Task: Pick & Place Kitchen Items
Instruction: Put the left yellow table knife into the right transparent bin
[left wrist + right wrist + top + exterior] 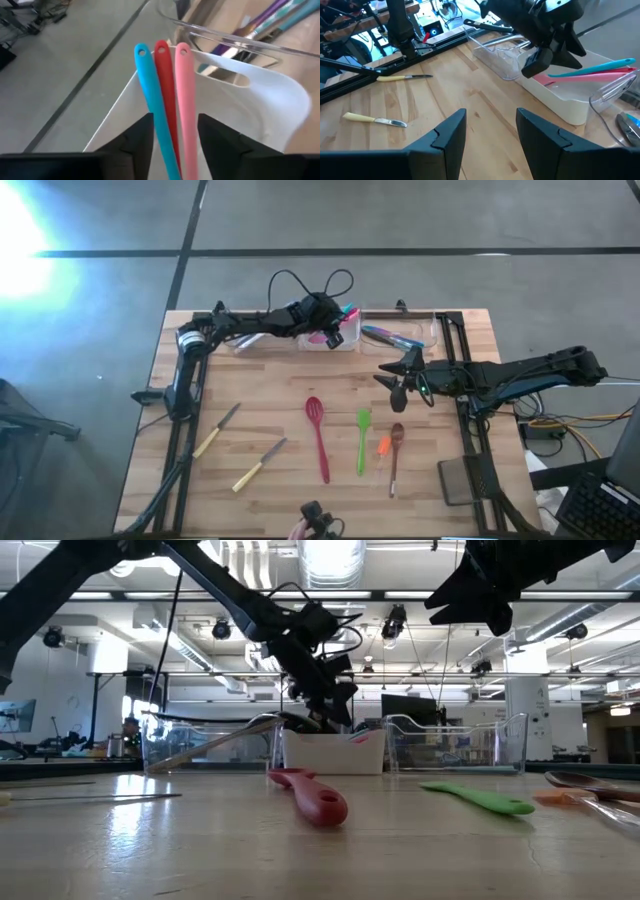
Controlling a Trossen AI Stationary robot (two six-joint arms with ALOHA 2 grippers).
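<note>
high view: no legible writing

A: Surface is a wooden butcher-block table (280, 430), pale planks, dark rails along both sides.

B: Lying on it, near edge?

A: Two knives with pale handles toward the left: one (216, 430) angled, the second (259, 464) just right of it and nearer the edge. Centre: red slotted spatula (319, 438), handle pointing to the near edge. Right of that a green spatula (363, 440), a small orange piece (384, 446), then a wooden spoon (395, 456).

B: Far edge?

A: White rectangular tray (322, 341) in the middle. Clear plastic tray (248, 341) on its left, another (405, 332) on its right. Dark flat pad (461, 482) at the near right corner.
</note>
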